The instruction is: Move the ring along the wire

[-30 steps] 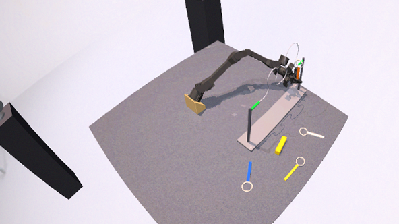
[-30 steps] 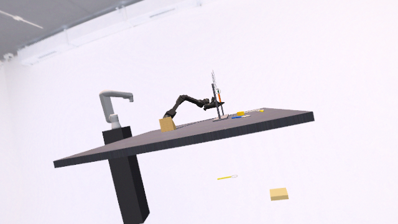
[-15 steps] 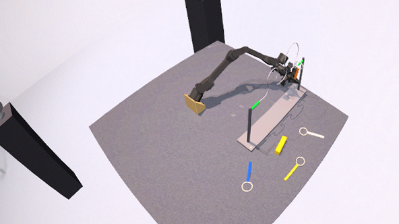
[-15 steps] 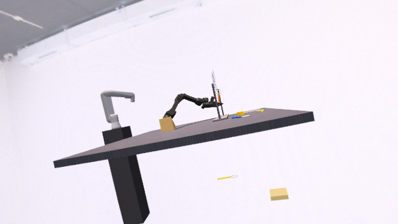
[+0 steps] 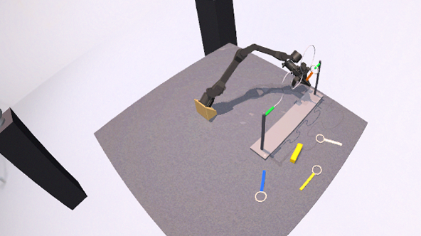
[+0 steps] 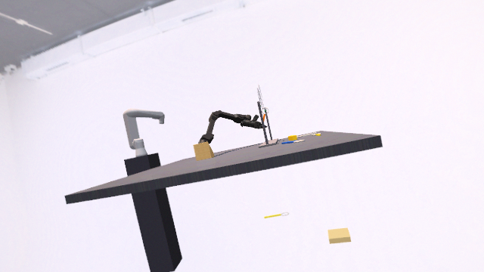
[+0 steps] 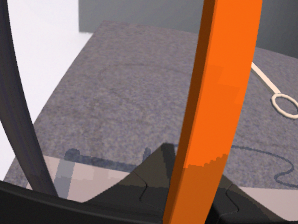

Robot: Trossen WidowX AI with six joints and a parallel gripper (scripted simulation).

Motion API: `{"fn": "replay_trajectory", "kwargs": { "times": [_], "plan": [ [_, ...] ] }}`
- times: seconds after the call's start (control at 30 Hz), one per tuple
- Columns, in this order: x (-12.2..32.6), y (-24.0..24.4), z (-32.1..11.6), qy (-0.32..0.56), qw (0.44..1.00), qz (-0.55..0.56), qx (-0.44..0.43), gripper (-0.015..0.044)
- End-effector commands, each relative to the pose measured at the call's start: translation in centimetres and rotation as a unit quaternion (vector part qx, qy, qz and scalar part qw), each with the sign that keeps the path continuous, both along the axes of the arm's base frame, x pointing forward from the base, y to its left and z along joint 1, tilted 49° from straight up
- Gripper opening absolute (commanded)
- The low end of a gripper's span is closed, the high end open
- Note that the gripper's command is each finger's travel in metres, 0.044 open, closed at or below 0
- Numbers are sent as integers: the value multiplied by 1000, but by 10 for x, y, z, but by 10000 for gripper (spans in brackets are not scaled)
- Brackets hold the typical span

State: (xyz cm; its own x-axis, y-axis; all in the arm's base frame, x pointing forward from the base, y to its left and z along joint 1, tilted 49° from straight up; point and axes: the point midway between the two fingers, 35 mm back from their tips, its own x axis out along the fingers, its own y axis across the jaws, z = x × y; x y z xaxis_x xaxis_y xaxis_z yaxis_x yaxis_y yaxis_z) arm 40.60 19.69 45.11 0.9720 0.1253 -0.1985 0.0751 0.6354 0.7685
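The wire's far green part joins the far post. The pale ring is at the inner end of this green part; whether it touches the wire is too small to tell. Its orange handle slants down from the ring. My gripper is shut on the handle's lower part, which stands between the fingers in the wrist view. The thin grey wire loops close past the gripper in the top view. The other green part is at the near post.
The posts stand on a pale base board. Beyond it lie a white-handled ring, a yellow block, a yellow-handled ring and a blue-handled ring. Dark pillars stand outside the table.
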Motion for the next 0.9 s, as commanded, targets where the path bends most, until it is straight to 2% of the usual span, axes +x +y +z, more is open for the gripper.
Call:
{"fn": "replay_trajectory", "kwargs": {
  "times": [0.0,0.43,0.87],
  "plan": [
    [-10,-5,0,19,1000,23,3,-150],
    [-20,-20,-15,50,997,47,-30,-150],
    [-23,-45,-39,71,989,38,-125,-150]
  ]
}}
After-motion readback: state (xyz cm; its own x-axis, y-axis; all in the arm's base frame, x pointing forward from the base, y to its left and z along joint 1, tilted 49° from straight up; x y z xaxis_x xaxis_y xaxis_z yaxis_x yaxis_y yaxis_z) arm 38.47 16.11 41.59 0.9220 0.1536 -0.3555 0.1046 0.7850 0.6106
